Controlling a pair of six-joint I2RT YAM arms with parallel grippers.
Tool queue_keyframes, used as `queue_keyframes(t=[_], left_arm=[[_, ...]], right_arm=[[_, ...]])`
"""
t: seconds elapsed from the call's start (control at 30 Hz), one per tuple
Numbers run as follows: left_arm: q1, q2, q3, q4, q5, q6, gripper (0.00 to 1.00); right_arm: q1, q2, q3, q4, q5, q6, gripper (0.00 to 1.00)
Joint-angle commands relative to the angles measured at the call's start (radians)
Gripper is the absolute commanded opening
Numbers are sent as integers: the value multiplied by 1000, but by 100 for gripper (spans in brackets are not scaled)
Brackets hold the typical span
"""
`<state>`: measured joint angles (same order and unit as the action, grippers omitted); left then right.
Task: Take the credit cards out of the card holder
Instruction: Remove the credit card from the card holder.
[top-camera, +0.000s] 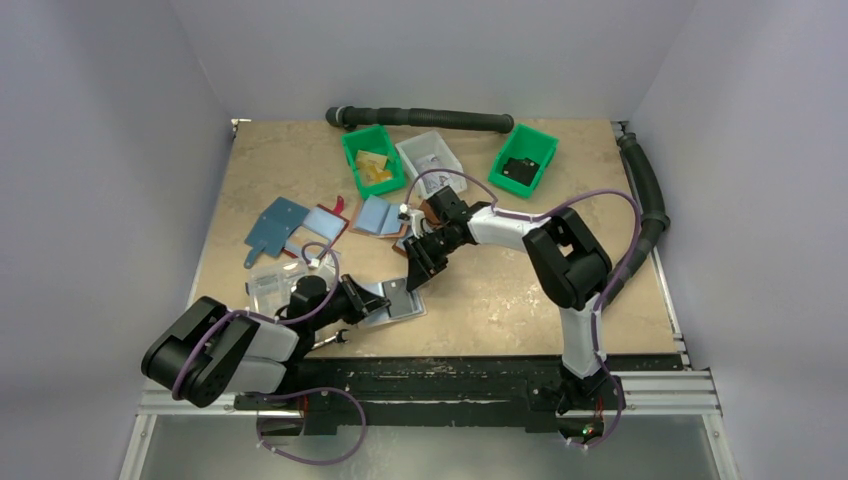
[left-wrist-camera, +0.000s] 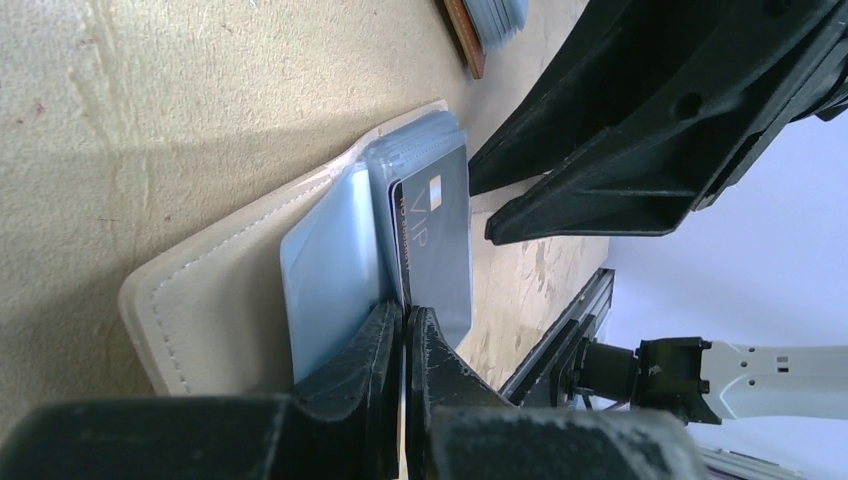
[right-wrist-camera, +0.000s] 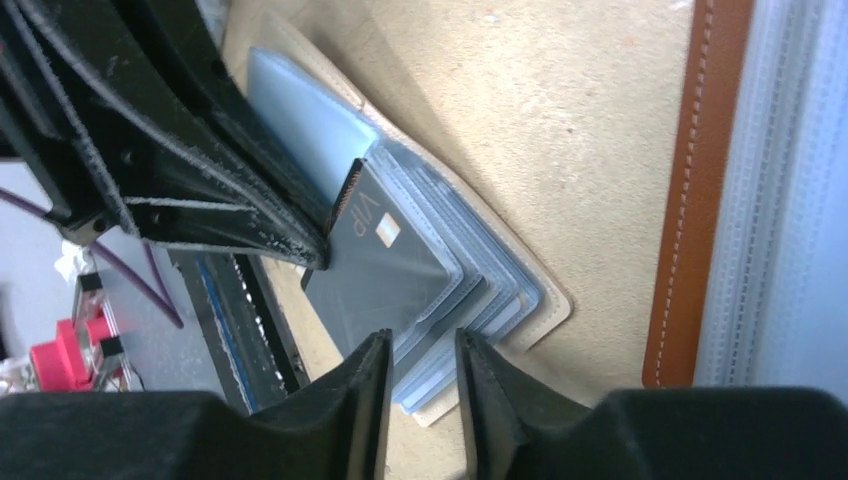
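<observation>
The card holder (top-camera: 402, 302) lies open near the table's front, its whitish stitched rim (left-wrist-camera: 200, 300) flat on the wood. A light blue plastic sleeve (left-wrist-camera: 330, 265) sits in it. Beside that, a dark grey credit card (left-wrist-camera: 437, 235) marked VIP lies over the clear sleeves (right-wrist-camera: 500, 300). My left gripper (left-wrist-camera: 404, 335) is shut on the dark grey card's edge. My right gripper (right-wrist-camera: 420, 365) hovers just over the sleeves' corner, open, holding nothing. In the top view the left gripper (top-camera: 376, 303) reaches the holder from the left and the right gripper (top-camera: 416, 274) from above.
Brown wallets with blue lining (top-camera: 383, 215) (top-camera: 325, 222) and a blue flap (top-camera: 272, 228) lie behind the holder; one brown edge (right-wrist-camera: 690, 200) is close on the right. A clear plastic box (top-camera: 272, 285) sits left. Green bins (top-camera: 372, 160) (top-camera: 523, 160), a white bin (top-camera: 430, 157) and a hose (top-camera: 420, 118) stand at the back.
</observation>
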<state>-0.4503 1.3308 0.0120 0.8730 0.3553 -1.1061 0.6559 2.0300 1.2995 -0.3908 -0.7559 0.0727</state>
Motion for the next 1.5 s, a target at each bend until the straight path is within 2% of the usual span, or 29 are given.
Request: queue_keyframes(t=[0.0,0.1,0.17,0.33,0.47,0.6,0.73,0.93,1.1,1.33,1.47], left_arm=[[11,3,-55,34,44,60,0],[12,3,-51,55,65,94,0],[11,0,-46,69,85,121,0],[10,-46,-28,61,118,213,0],[9,-140,-20,13,138,309,0],[3,-249,-20,-62,144,407,0],[-40,-276,-29,-20,128,432,0],[-108,-234,-20,28,106,460,0],[-144,-172,17,61,96,477,0],[-145,-158,5,85,91,492,0],[-145,-158,4,87,98,501,0]], right_arm=[[-24,-2,29,-47,-36,-127,43],[-33,-48,32,-83,-117,-211,56],[-38,-75,36,-109,-126,-265,61],[-66,-112,58,-200,-118,-457,67],[-90,-132,32,-189,-111,-530,73],[-98,-140,8,-195,-153,-617,78],[-98,-150,-19,-213,-231,-726,80],[-91,-105,-6,-290,-327,-835,79],[-68,-72,14,-360,-344,-905,74],[-43,-22,25,-421,-316,-976,64],[-26,-5,38,-422,-321,-968,51]])
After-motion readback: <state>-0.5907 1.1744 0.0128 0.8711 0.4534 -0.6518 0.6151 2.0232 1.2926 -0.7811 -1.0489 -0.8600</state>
